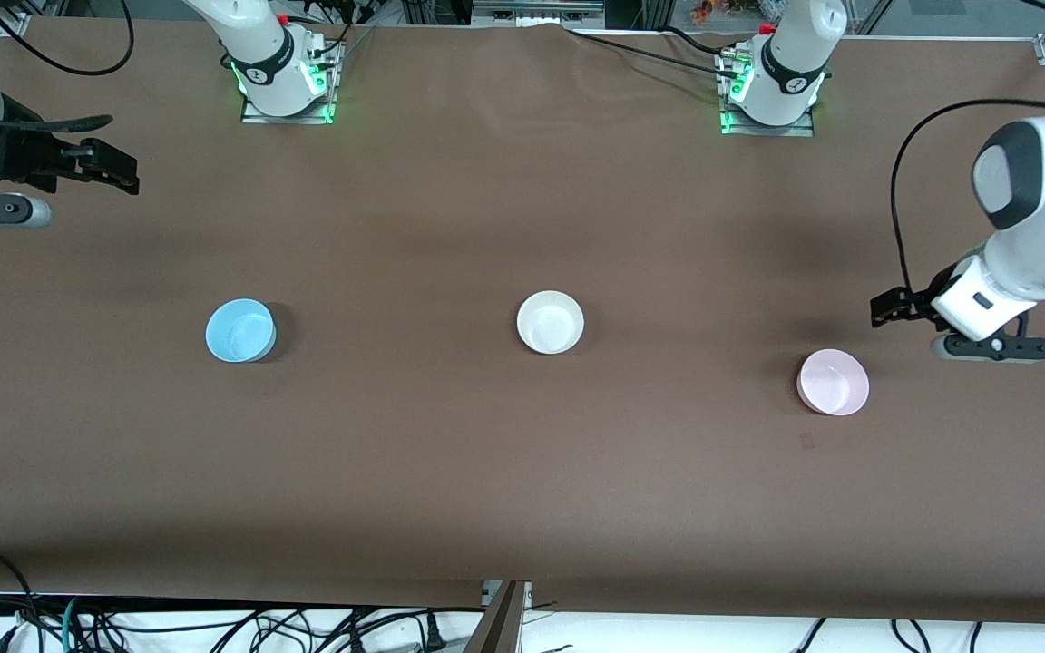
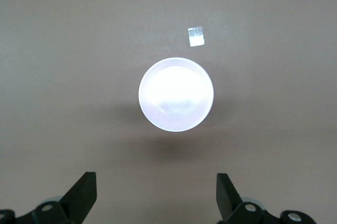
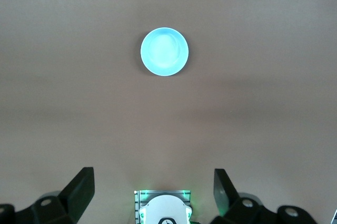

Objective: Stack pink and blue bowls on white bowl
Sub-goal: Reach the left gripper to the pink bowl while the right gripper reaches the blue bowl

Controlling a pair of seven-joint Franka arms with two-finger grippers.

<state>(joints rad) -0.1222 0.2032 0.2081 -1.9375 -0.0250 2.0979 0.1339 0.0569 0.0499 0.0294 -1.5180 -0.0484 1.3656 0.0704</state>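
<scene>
Bowls lie unstacked in a row across mid-frame, well apart.
We see blue bowl (image 1: 240,330), white bowl (image 1: 550,321), pink bowl (image 1: 833,382); left gripper (image 2: 156,195) wide near pink, right gripper (image 3: 153,190) wide at upper left edge.

My table (image 1: 522,499) is plain brown, with a small silvery square of tape (image 2: 196,37) on it. The three bowls are unpatterned: the blue bowl (image 1: 240,331) light sky blue, the white bowl (image 1: 550,322) clean white, the pink bowl (image 1: 834,382) pale pink. My fingers (image 2: 84,195) are black.
</scene>
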